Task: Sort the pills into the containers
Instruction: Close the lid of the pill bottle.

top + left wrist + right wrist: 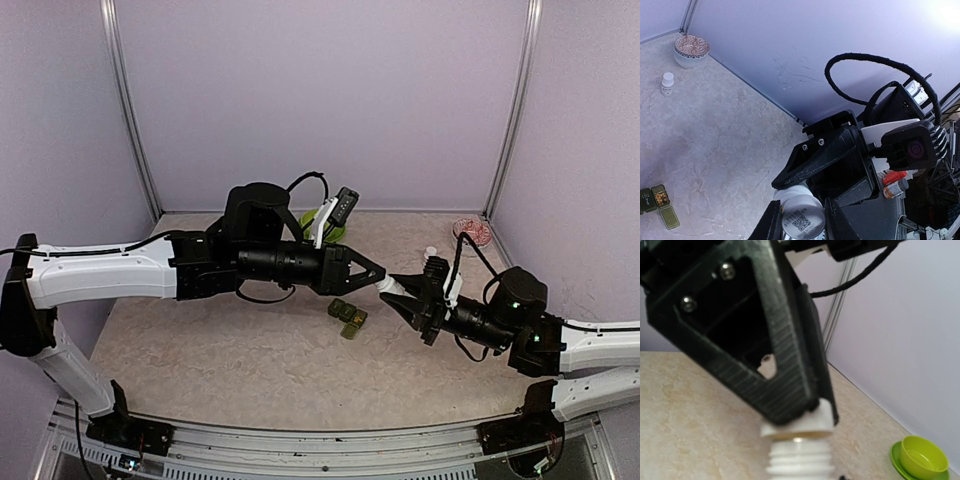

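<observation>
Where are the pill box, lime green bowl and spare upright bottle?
pill box [669,218], left wrist view, open lid.
lime green bowl [922,457], right wrist view, inner wall.
spare upright bottle [667,86], left wrist view, label.

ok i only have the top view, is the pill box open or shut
Observer: One compartment of the pill box is open, its lid flipped out, with what look like small pills inside.
Operator: and the white thing in the middle
Observer: A small bottle with a printed label, gripped by the left tool and the right tool.
Operator: what else am i missing
Observer: The lime green bowl at the back looks empty.
</observation>
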Controlling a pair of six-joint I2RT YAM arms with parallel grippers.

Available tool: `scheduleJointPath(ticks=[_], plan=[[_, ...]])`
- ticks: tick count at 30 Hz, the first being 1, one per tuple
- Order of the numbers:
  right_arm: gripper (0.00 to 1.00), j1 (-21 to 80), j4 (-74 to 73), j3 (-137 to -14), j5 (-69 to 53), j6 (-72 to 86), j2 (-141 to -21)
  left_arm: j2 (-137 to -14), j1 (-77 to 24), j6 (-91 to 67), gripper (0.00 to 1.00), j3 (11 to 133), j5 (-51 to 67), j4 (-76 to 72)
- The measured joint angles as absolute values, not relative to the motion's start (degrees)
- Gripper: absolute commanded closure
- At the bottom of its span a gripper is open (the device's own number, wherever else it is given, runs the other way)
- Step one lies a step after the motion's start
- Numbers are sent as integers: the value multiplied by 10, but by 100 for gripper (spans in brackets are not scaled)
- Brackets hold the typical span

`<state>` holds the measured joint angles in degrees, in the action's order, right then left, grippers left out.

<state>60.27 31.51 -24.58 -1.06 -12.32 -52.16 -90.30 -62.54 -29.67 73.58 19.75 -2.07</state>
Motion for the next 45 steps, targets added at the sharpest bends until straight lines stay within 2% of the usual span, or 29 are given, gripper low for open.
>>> scheduleJointPath(ticks=[37,45], plan=[[85,603,327,-246,-25,-126,-535,-905,-618,-306,75,725,216,-22],[86,613,299,-246,30,-153,-539,-927,-610,-361,75,726,215,-22]])
